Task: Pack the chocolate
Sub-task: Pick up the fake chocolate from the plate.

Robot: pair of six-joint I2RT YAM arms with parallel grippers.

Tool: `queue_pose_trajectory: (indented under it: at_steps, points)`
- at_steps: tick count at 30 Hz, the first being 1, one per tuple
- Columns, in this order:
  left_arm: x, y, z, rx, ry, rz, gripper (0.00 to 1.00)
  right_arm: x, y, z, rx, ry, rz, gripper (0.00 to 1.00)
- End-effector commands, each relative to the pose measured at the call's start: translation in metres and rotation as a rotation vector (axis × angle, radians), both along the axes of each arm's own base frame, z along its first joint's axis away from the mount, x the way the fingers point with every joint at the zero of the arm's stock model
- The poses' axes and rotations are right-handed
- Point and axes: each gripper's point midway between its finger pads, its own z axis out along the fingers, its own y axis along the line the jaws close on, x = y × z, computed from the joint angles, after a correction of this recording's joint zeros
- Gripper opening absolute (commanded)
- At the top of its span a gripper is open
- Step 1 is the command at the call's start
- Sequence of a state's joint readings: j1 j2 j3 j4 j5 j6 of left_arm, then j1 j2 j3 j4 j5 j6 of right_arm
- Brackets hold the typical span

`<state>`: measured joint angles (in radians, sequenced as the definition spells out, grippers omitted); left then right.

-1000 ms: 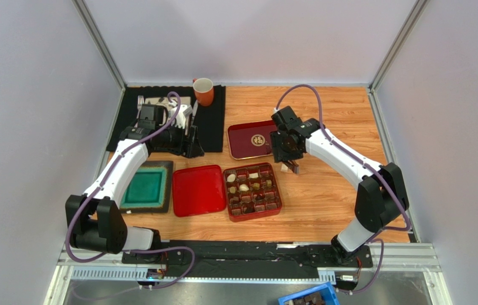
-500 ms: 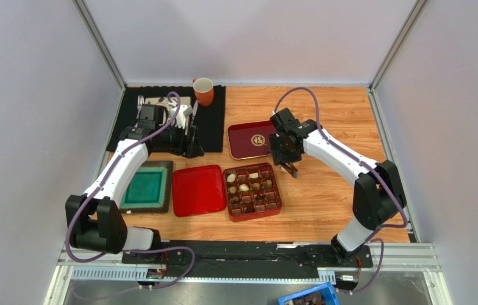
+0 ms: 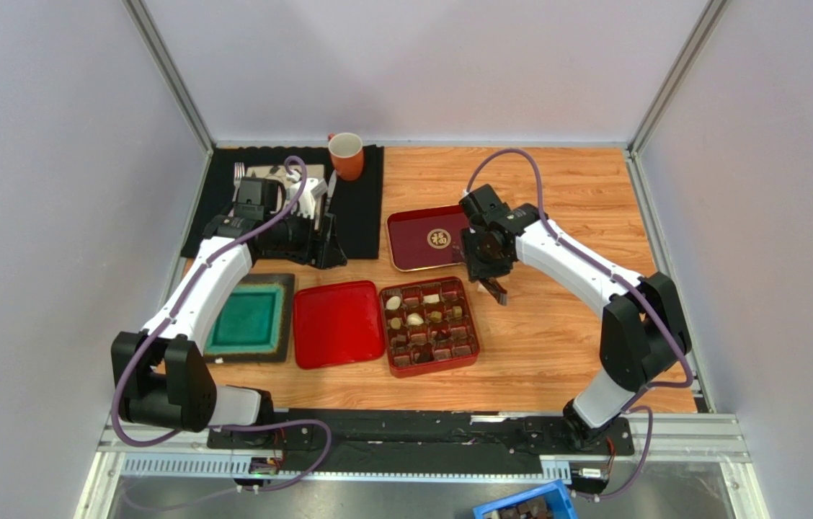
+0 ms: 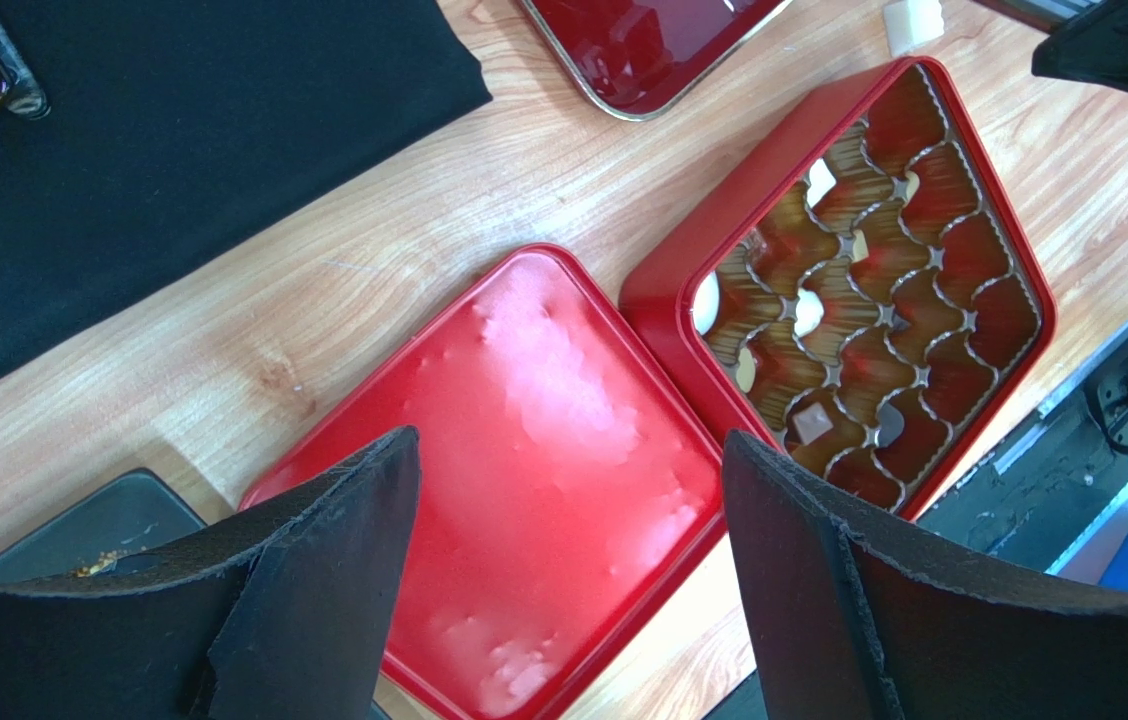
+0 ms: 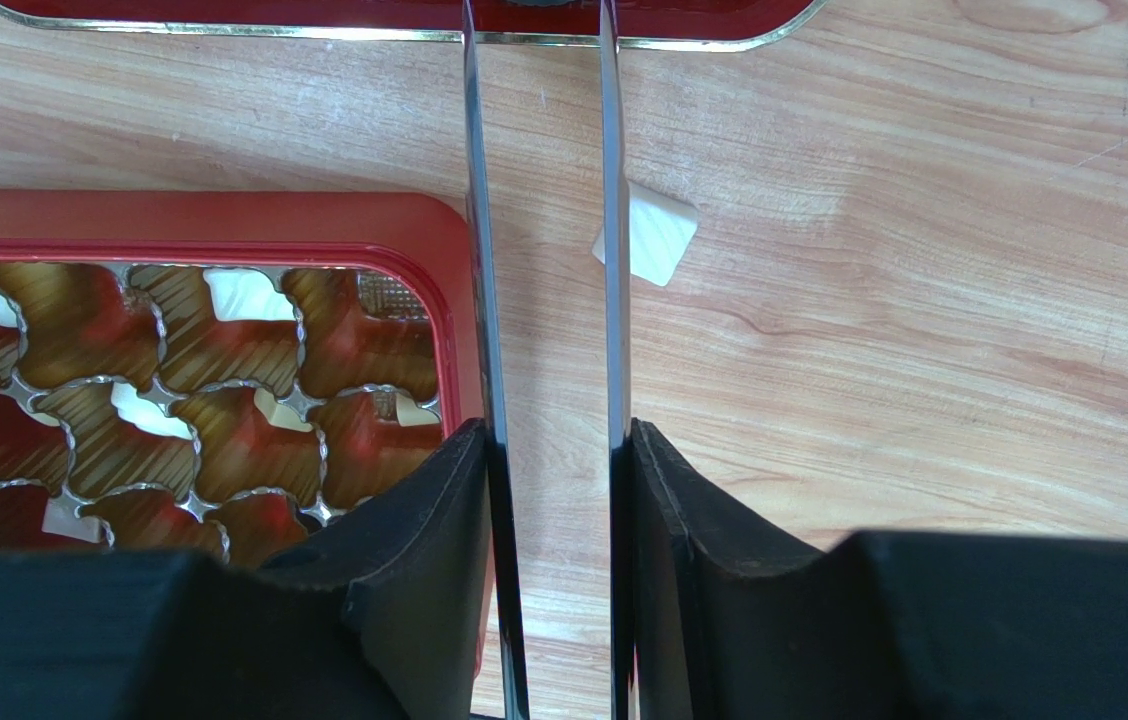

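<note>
The red box (image 3: pixel 431 369) with gridded compartments holds several white and dark chocolate pieces (image 3: pixel 414 319); they also show in the left wrist view (image 4: pixel 808 312) and the right wrist view (image 5: pixel 247 296). One white chocolate piece (image 5: pixel 653 236) lies on the wood just right of the box's far corner. My right gripper (image 5: pixel 555 450) is shut on metal tongs (image 5: pixel 473 225). Their two blades stand apart, and the right blade touches or just overlaps the loose piece. In the top view this gripper (image 3: pixel 490 276) is at the box's far right corner. My left gripper (image 4: pixel 570 465) is open and empty, high above the red lid (image 4: pixel 525 450).
A dark red tray with a gold emblem (image 3: pixel 427 238) lies behind the box. The red lid (image 3: pixel 338 323) lies left of the box, and a green tray (image 3: pixel 248 317) left of that. An orange mug (image 3: pixel 346 155) stands on a black mat (image 3: pixel 362 205) at the back.
My right gripper with the tongs has shifted slightly left, toward the box's far right corner. The left arm has not moved.
</note>
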<state>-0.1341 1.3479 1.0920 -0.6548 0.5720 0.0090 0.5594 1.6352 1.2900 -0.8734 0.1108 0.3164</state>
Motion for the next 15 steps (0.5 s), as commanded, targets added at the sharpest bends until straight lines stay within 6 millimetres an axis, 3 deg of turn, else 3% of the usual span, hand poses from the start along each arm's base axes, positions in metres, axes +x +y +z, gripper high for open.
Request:
queue_pose_trajectory:
  at_steps: [1, 10, 15]
  points:
    - [0.005, 0.000, 0.014, -0.012, -0.054, -0.014, 0.82, 0.011, 0.003, 0.021, 0.031, -0.068, -0.010, 0.34]
    - [0.006, 0.000, 0.012, -0.014, -0.050, -0.010, 0.82, 0.016, 0.003, 0.069, 0.074, -0.163, -0.020, 0.33]
    - [0.007, -0.001, 0.012, -0.019, -0.049, -0.009, 0.82, 0.004, 0.002, 0.092, 0.120, -0.194, -0.014, 0.33]
